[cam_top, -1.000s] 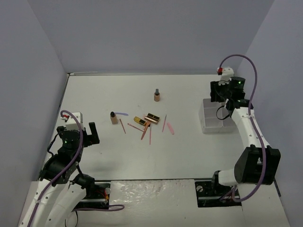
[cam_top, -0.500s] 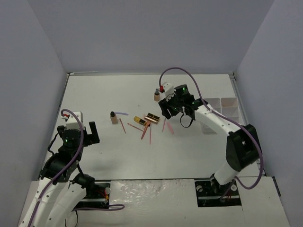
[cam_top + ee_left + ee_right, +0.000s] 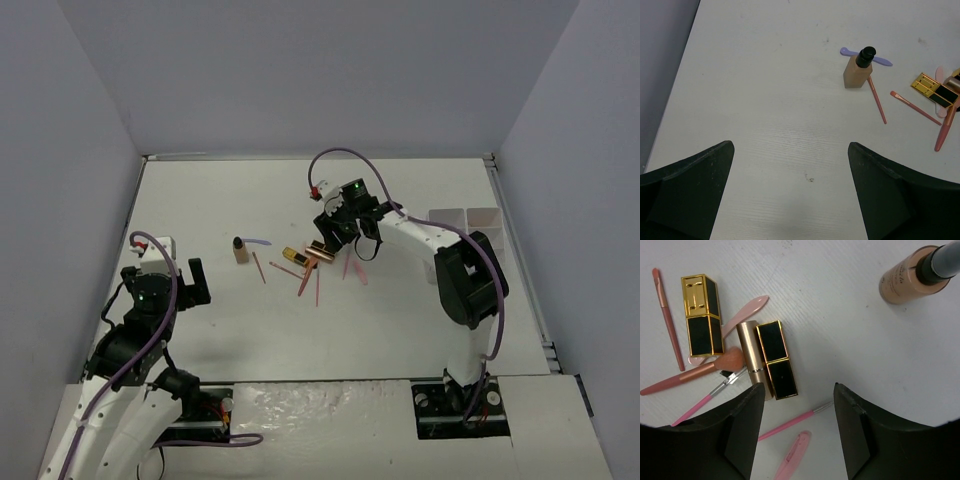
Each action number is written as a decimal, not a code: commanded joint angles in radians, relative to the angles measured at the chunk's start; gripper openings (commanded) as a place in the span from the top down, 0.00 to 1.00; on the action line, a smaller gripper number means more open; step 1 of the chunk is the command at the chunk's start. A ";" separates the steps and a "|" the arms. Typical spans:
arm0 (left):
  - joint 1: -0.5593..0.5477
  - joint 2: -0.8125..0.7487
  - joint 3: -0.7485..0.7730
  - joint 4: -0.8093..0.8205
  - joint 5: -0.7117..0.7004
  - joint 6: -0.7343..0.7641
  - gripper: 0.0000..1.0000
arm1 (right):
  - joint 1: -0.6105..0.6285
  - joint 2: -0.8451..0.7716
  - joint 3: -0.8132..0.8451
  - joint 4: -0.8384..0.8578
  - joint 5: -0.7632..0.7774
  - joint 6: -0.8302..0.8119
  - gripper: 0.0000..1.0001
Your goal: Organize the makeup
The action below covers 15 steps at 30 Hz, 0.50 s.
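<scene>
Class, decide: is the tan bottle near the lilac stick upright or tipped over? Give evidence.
Upright. The bottle stands on its base, dark cap uppermost, hiding part of the lilac stick.

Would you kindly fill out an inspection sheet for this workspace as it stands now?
Surface: white table; white tray at its right edge.
Job's things: tan bottle upright at left, lilac stick behind it; second tan bottle near the right gripper; gold-black lipstick tubes and pink sticks piled mid-table.
Clutter: nothing seen.
Grippers: left gripper open, empty, hovering; right gripper open above the pile.
Cables: purple cable looped on each arm.
Surroundings: plain grey-blue walls.
</scene>
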 commanded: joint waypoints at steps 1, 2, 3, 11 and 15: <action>0.008 0.024 0.024 0.066 -0.002 -0.001 0.03 | 0.011 0.049 0.066 0.033 -0.007 -0.025 0.47; 0.008 0.024 0.024 0.065 -0.002 -0.001 0.03 | 0.012 0.059 0.071 0.033 -0.006 -0.026 0.47; 0.008 0.025 0.024 0.065 -0.002 -0.001 0.03 | 0.012 0.072 0.076 0.033 -0.005 -0.026 0.47; 0.008 0.030 0.024 0.067 0.001 -0.002 0.03 | 0.014 0.142 0.107 0.034 -0.012 -0.025 0.50; 0.008 0.033 0.024 0.067 0.004 -0.002 0.03 | 0.014 0.151 0.112 0.033 -0.022 -0.026 0.51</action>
